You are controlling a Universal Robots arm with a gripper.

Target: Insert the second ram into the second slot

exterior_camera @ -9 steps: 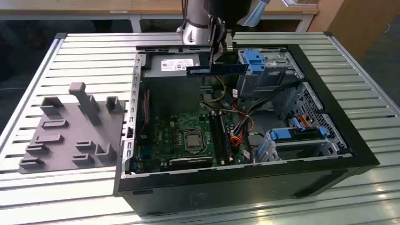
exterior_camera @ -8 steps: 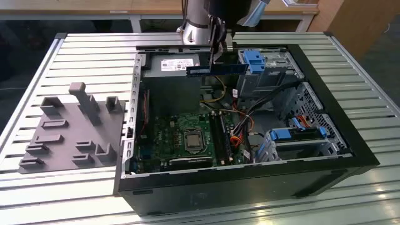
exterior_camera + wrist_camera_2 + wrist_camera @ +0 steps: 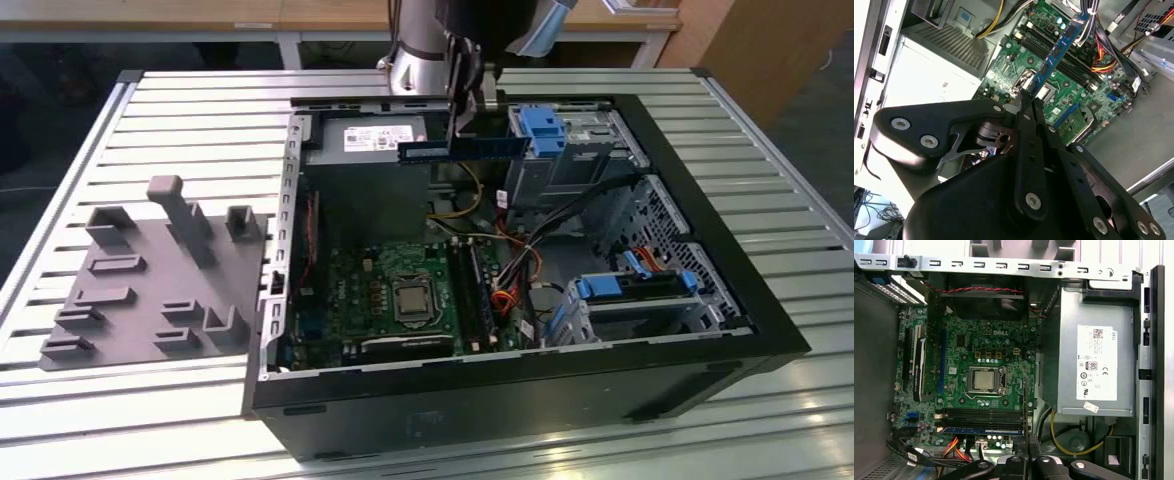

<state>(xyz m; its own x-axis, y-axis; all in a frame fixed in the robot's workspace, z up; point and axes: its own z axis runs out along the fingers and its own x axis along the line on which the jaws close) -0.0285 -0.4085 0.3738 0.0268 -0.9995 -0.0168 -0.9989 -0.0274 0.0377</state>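
My gripper [image 3: 461, 128] is shut on the second ram [image 3: 465, 148], a thin dark-blue strip with a white label. It holds the strip level, high above the open computer case and over its back part. In the second wrist view the ram [image 3: 1060, 46] reaches out from the fingertips [image 3: 1024, 100] over the green motherboard [image 3: 1004, 65]. In the first wrist view the ram [image 3: 1025, 400] shows edge-on, crossing the black memory slots [image 3: 979, 413]. Another blue strip [image 3: 981, 430] sits seated in the slot row nearest the cables. In the exterior view the slots [image 3: 463, 288] lie well below the ram.
A grey fixture plate [image 3: 147, 280] with upright pegs lies at the exterior view's left. Inside the case [image 3: 747, 330] are a power supply [image 3: 1094, 365], a processor socket [image 3: 985, 379], bright-blue drive-bay clips [image 3: 541, 130] and orange and red cables [image 3: 514, 290].
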